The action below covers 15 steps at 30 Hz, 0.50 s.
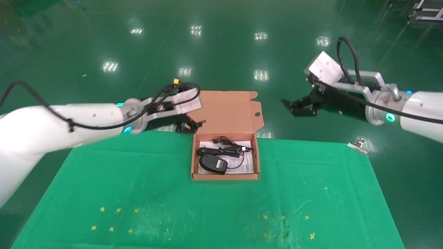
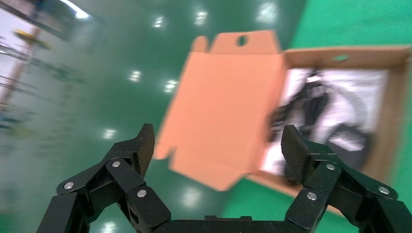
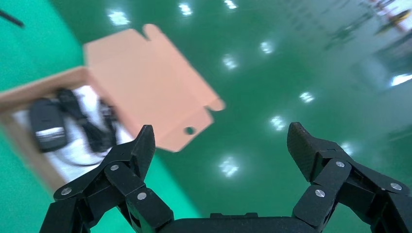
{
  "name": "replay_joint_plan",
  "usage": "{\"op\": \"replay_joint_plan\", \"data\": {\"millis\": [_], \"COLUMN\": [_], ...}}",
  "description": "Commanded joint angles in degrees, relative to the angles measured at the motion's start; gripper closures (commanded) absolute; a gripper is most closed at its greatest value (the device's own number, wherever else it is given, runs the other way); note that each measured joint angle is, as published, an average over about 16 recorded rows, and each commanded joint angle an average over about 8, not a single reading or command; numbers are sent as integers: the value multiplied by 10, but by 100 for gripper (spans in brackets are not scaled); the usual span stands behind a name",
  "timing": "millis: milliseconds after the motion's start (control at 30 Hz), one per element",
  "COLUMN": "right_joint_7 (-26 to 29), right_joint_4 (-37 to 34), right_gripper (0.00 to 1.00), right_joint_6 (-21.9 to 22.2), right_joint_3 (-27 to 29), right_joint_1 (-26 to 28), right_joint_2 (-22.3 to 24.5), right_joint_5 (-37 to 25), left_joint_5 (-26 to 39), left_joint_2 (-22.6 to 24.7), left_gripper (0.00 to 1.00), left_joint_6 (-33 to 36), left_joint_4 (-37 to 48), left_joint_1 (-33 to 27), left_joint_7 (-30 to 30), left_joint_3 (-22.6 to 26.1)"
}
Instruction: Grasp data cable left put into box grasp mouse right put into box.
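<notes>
The orange-brown box (image 1: pixel 225 176) sits open at the table's far middle, its tabbed lid (image 1: pixel 228 110) tilted back. Inside, on a white printed sheet, lie the black mouse (image 1: pixel 213 163) and, behind it, the coiled black data cable (image 1: pixel 225 149). My left gripper (image 1: pixel 193 126) is open and empty, raised just left of the lid. My right gripper (image 1: pixel 290 106) is open and empty, held high to the right of the box. The left wrist view shows its open gripper (image 2: pixel 217 141), the lid (image 2: pixel 223 107) and the mouse (image 2: pixel 347 138). The right wrist view shows its open gripper (image 3: pixel 219 136), mouse (image 3: pixel 46 124) and cable (image 3: pixel 85 121).
A green cloth (image 1: pixel 311 193) covers the table, with small yellow cross marks near its front left and front right. A metal clip (image 1: pixel 358 145) holds the cloth at the far right corner. Shiny green floor lies beyond the table's far edge.
</notes>
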Motion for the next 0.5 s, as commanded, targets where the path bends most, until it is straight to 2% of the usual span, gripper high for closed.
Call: {"op": "replay_joint_plan", "data": {"millis": [33, 400, 500], "right_joint_7": [-8, -50, -55], "right_joint_4": [4, 26, 29], "right_gripper": [0, 0, 0], "right_joint_6": [-20, -131, -146], "right_joint_3": [15, 100, 111], "right_joint_1": [-12, -76, -85], "right_joint_2": [4, 27, 30], "right_joint_5": [18, 119, 133], "left_joint_5": [-22, -143, -160], "left_joint_2": [-12, -81, -90], "left_gripper": [0, 0, 0], "left_joint_6": [19, 125, 139], "left_joint_4": [-10, -64, -71], "left_joint_1": [11, 70, 78], "left_joint_7": [-2, -10, -12], "left_joint_3": [-14, -89, -99]}}
